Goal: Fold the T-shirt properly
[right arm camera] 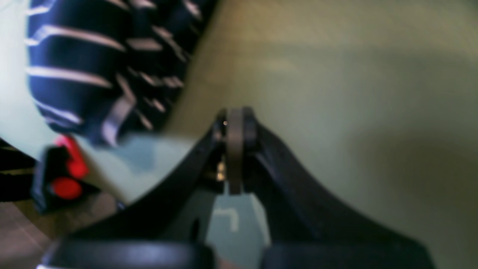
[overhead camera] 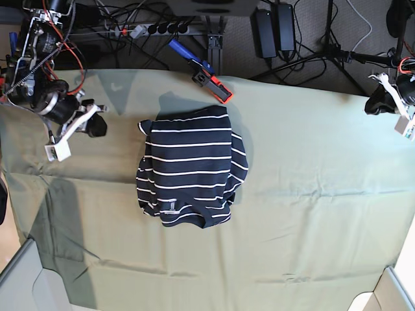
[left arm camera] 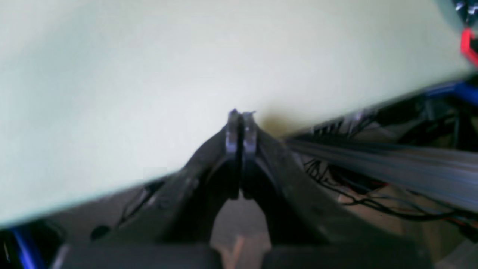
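Note:
The T-shirt [overhead camera: 188, 168], dark navy with thin white stripes, lies folded into a compact rectangle left of centre on the pale green cloth [overhead camera: 311, 194]. Part of it shows blurred at the upper left of the right wrist view [right arm camera: 101, 56]. My right gripper [overhead camera: 97, 127] is shut and empty, to the left of the shirt and apart from it; its closed tips show in its own view [right arm camera: 236, 116]. My left gripper [overhead camera: 377, 103] is shut and empty at the far right edge of the table, its tips [left arm camera: 242, 116] over the cloth's edge.
A blue and red clamp [overhead camera: 206, 71] sits at the table's far edge just behind the shirt, and a red clamp [right arm camera: 67, 175] shows near the right gripper. Cables and power bricks [overhead camera: 272, 26] lie on the floor behind. The cloth has shallow wrinkles.

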`<action>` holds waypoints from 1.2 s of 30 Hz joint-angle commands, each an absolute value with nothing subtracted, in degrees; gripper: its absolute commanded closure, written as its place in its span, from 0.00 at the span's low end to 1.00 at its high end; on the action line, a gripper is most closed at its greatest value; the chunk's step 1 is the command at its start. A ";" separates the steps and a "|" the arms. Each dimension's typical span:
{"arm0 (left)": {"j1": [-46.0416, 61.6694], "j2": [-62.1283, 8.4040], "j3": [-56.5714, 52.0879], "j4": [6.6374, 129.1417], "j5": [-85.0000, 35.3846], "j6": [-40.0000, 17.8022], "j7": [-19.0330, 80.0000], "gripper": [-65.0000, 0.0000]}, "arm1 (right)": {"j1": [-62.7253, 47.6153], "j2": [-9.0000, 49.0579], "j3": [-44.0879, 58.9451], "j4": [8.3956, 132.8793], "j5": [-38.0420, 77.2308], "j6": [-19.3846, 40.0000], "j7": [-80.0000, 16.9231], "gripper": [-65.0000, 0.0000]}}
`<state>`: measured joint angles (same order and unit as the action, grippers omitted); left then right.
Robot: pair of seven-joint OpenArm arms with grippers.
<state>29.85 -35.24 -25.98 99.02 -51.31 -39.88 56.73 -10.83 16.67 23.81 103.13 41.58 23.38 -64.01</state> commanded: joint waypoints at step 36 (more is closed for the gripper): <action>26.76 -26.61 8.80 57.28 -30.98 -30.52 53.84 1.00 | -40.25 10.76 36.69 77.67 26.15 20.71 -66.48 1.00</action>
<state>26.44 -25.89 9.21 56.60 -30.76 -30.33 53.56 -39.81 10.20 36.29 76.97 25.93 21.74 -66.24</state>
